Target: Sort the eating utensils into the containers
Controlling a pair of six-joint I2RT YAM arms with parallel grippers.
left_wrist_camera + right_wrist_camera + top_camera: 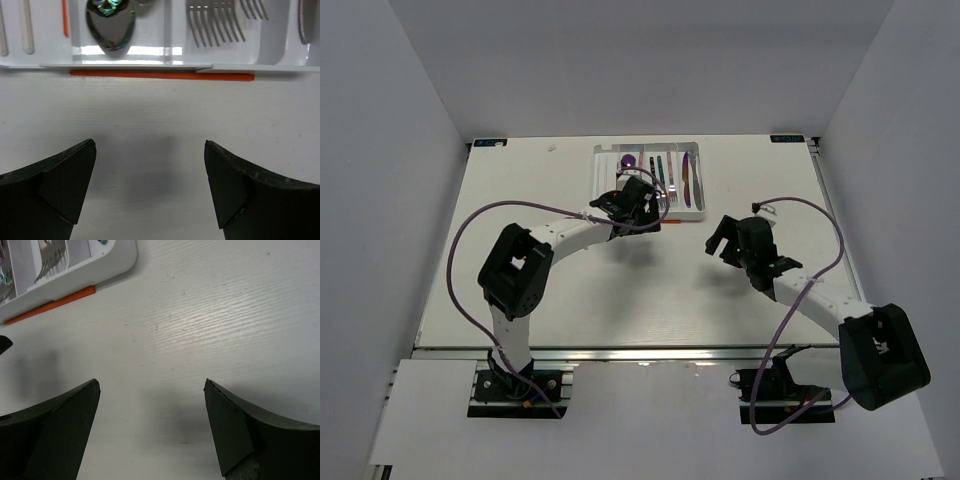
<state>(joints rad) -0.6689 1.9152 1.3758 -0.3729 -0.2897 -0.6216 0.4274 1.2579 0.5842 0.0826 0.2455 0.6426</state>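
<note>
Red-orange slim chopstick [160, 75] lies outside, tight against the near wall of the white divided tray [125, 65], so the left gripper [150, 145] hovers facing it, fingers spread.

a white, finely grained surface [620, 290] sits between plain grey walls [390, 150], with a metal rail [640, 352] along its near edge.

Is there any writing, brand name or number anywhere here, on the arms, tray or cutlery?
None can be read. The tray, spoon and forks show no print. Two small dark tags at the far corners of the table may carry marks, but they are too small to read.
</note>
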